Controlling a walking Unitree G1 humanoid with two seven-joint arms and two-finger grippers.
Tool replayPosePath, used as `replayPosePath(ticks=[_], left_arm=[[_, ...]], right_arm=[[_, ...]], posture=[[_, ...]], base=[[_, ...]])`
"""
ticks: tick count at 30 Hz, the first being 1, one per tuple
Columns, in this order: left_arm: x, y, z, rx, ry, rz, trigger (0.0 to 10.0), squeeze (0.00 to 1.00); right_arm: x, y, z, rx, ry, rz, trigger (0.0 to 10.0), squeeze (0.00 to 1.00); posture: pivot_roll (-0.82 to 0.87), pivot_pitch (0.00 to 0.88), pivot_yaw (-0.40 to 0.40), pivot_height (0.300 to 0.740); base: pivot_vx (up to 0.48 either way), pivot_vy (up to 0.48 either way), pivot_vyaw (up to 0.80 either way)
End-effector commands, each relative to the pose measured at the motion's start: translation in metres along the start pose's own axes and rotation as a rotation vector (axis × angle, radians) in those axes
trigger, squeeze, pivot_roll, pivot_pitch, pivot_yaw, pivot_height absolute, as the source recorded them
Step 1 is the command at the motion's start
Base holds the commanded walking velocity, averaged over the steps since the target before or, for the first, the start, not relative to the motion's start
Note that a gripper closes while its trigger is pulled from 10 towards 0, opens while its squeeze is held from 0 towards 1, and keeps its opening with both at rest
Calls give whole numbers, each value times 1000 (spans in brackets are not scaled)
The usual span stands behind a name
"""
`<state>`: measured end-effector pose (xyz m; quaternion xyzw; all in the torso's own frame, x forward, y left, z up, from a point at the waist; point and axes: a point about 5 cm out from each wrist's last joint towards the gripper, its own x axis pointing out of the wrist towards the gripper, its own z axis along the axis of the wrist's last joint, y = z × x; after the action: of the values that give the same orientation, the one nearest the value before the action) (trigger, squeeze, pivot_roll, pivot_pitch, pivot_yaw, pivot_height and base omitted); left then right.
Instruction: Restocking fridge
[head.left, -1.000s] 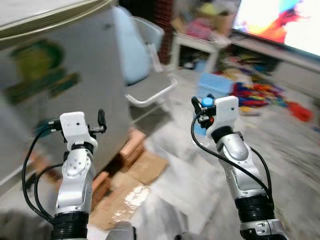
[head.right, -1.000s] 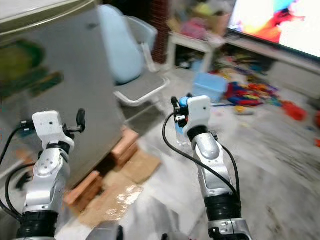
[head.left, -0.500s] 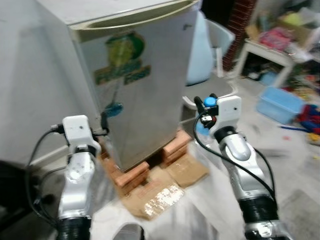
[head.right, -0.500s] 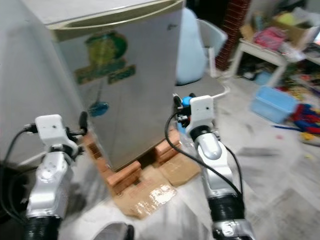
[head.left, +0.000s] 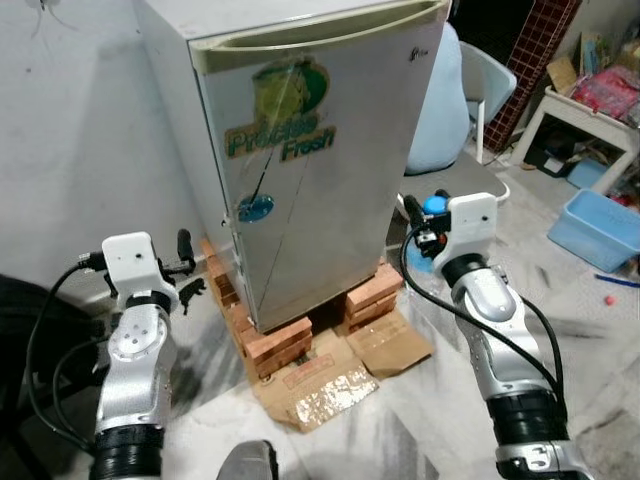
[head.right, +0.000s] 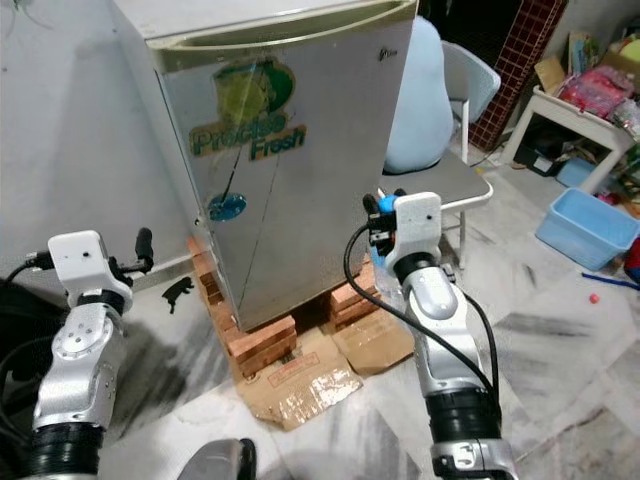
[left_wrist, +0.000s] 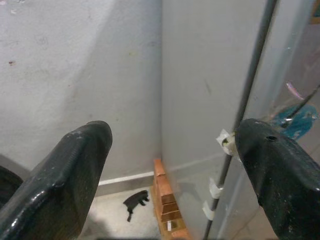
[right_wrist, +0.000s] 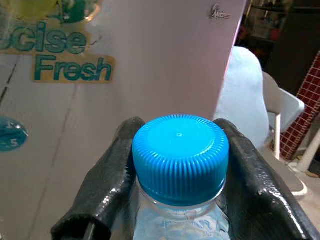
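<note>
**Fridge Now Centred Ahead; Door Closed**

Over the last second the head camera has swung from the cluttered room to face the fridge (head.left: 310, 150) squarely; the blur has cleared. Judgement: the approach is nearly complete, and opening the door is the pending step.

The right gripper (right_wrist: 180, 200) is clamped on a water bottle (right_wrist: 179, 159) with a blue cap, held near the fridge's right front corner. The left gripper (left_wrist: 170, 165) has its fingers spread wide and holds nothing, near the fridge's left edge.

The fridge stands on stacked bricks (head.left: 275, 345) over flattened cardboard (head.left: 320, 385) on a marble floor (head.left: 590, 340). A chair (head.right: 455, 150) and blue bin (head.left: 600, 220) lie beyond.
</note>
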<state>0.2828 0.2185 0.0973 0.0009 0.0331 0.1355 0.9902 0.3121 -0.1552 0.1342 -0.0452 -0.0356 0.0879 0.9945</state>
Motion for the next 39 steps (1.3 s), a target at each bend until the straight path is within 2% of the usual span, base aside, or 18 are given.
replayPosePath(ticks=[1, 11, 27, 35, 39], left_arm=[[3, 1, 2, -6, 7, -3, 10000, 0], [0, -3, -1, -4, 11, -30, 10000, 0], [-6, -12, -6, -29, 25, -59, 10000, 0], [-6, -12, -5, -20, 21, -69, 10000, 0], [-5, -12, -4, -14, 14, -74, 10000, 0]], right_arm=[[1, -1, 8, 7, -26, -8, 10000, 0], [-1, -1, 7, 13, -20, -11, 10000, 0], [-2, 0, 4, 10, -5, -5, 10000, 0], [-1, 1, 4, 11, -4, -2, 10000, 0], [1, 2, 5, 9, -10, 3, 10000, 0]], posture=[[53, 0, -45, 740], [51, 0, -45, 740], [55, 0, -44, 740], [59, 0, -44, 740], [61, 0, -43, 740]], base=[[0, 0, 0], [0, 480, -643], [0, 480, 0], [0, 480, -466], [0, 76, -517]])
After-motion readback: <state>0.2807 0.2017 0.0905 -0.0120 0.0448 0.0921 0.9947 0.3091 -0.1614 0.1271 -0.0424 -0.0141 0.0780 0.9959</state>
